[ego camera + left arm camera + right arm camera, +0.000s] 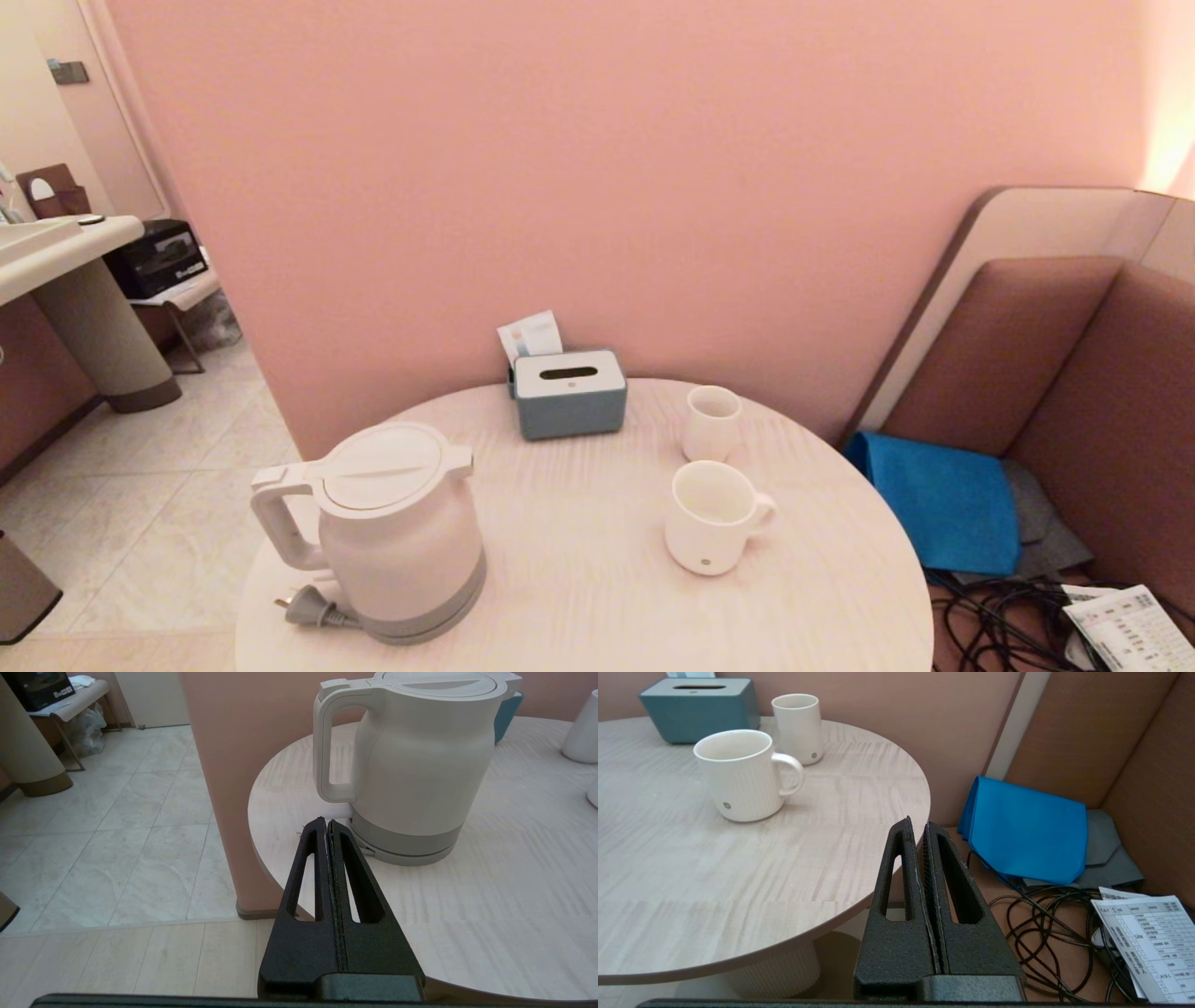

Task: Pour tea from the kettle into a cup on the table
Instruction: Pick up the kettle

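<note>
The white kettle (392, 527) stands upright on its grey base at the near left of the round pale table (579, 579), lid closed, loop handle (327, 751) facing left, plug (308, 609) lying beside it. The wide white mug (711, 515) sits right of centre, handle to the right, and looks empty; no tea shows. My left gripper (326, 822) hovers shut near the table's near left edge, short of the kettle (420, 765), holding nothing. My right gripper (917, 825) is shut and empty, by the table's right edge, apart from the mug (738, 772). Neither arm shows in the head view.
A smaller handleless white cup (712, 422) stands behind the mug. A blue-grey tissue box (569, 392) sits at the table's back by the pink wall. To the right, a bench holds a blue cloth (943, 499), black cables (999, 621) and a printed sheet (1130, 627).
</note>
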Robot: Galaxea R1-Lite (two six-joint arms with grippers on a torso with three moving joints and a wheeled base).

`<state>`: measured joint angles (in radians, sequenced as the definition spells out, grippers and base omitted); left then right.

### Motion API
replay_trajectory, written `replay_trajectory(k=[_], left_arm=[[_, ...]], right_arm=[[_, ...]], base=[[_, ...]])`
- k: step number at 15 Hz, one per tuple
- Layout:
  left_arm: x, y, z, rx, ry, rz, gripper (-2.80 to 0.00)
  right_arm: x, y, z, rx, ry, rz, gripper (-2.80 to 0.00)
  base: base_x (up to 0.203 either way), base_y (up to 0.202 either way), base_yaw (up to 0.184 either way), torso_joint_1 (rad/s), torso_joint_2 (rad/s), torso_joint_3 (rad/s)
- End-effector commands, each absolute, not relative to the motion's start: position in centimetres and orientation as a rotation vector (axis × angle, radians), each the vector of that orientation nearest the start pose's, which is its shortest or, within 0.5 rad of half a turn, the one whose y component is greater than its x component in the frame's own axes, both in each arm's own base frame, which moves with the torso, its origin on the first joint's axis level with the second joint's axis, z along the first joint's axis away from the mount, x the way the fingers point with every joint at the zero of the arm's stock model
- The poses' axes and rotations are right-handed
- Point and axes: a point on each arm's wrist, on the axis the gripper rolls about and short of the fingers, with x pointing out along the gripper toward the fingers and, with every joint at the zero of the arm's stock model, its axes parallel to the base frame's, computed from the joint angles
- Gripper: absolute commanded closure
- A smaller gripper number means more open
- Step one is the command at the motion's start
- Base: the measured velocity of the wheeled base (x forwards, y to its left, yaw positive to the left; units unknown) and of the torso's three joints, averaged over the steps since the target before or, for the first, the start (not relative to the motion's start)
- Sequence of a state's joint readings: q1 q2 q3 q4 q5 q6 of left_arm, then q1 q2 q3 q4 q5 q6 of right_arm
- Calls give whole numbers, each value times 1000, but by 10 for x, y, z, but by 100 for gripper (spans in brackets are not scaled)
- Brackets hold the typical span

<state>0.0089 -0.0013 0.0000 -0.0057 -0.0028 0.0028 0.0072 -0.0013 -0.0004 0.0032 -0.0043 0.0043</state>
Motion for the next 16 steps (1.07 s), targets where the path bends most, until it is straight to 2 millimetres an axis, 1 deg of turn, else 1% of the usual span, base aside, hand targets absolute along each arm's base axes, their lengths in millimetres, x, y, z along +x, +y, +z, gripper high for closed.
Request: replay_trajectory(k=[1, 7, 8, 10, 11, 12, 13, 14, 15, 16], left_arm=[[-23, 0, 76, 3, -6, 6, 0], [-23, 0, 77, 3, -2, 12, 0], [-25, 0, 83, 4, -16, 13, 0], [-28, 0, 122, -9, -58, 18, 0], [-25, 0, 150, -21, -52, 18, 0], [-14, 0, 180, -31, -14, 18, 0], [3, 0, 208, -41, 49, 19, 0], [29, 0, 232, -58, 131, 21, 0], [57, 1, 248, -80, 212, 19, 0], [84, 0, 258, -104, 287, 11, 0]], right_arm=[[-23, 0, 75, 5, 3, 3, 0], [-23, 0, 75, 5, 3, 3, 0], [-23, 0, 75, 5, 3, 3, 0], [-23, 0, 75, 5, 3, 3, 0], [-23, 0, 75, 5, 2, 3, 0], [-23, 0, 76, 5, 2, 3, 0], [-23, 0, 75, 5, 3, 3, 0], [-23, 0, 76, 5, 2, 3, 0], [-23, 0, 75, 5, 3, 3, 0], [-23, 0, 76, 5, 2, 3, 0]], base=[[0, 0, 0, 0, 0, 0], [0, 0, 0, 0, 0, 0], [0, 0, 0, 0, 0, 0], [0, 0, 0, 0, 0, 0], [0, 0, 0, 0, 0, 0], [0, 0, 0, 0, 0, 0], [0, 0, 0, 0, 0, 0], [0, 0, 0, 0, 0, 0], [0, 0, 0, 0, 0, 0], [0, 0, 0, 0, 0, 0]])
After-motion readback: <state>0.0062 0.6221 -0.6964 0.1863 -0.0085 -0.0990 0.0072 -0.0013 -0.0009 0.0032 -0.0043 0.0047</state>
